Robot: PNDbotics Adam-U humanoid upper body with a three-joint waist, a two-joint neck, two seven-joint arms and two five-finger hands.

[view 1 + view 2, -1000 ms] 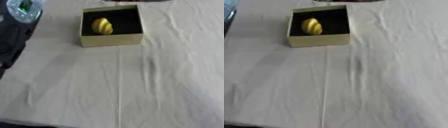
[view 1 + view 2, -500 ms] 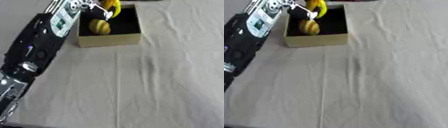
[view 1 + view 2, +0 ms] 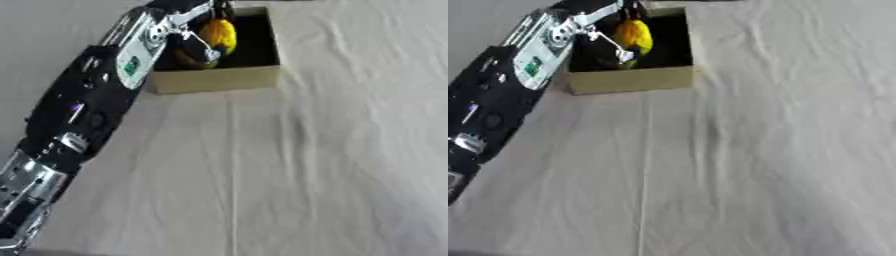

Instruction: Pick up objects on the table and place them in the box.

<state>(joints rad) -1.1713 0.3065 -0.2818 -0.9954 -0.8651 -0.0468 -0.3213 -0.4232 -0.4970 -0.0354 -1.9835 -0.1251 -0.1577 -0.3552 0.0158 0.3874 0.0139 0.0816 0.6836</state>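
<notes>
Left hand (image 3: 188,20) over the rectangular cardboard box (image 3: 219,79), fingers curled round a smooth yellow oval object (image 3: 219,34) held just above the box's dark interior; a second yellowish rounded item (image 3: 194,59) lies inside; worktop (image 3: 306,165) covered in wrinkled white cloth

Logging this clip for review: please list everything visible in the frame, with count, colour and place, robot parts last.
box: one, tan outside with a dark inside, far end of the table, left of centre.
yellow object: one, yellow-orange, over the box interior at the left hand.
second object: one, dull yellow, lying in the box, mostly hidden behind the hand.
tablecloth: one, off-white and creased, covering the whole table.
left arm: one, black and silver, reaching from the lower left to the box.
left hand: one, over the box; its fingers are hard to make out.
</notes>
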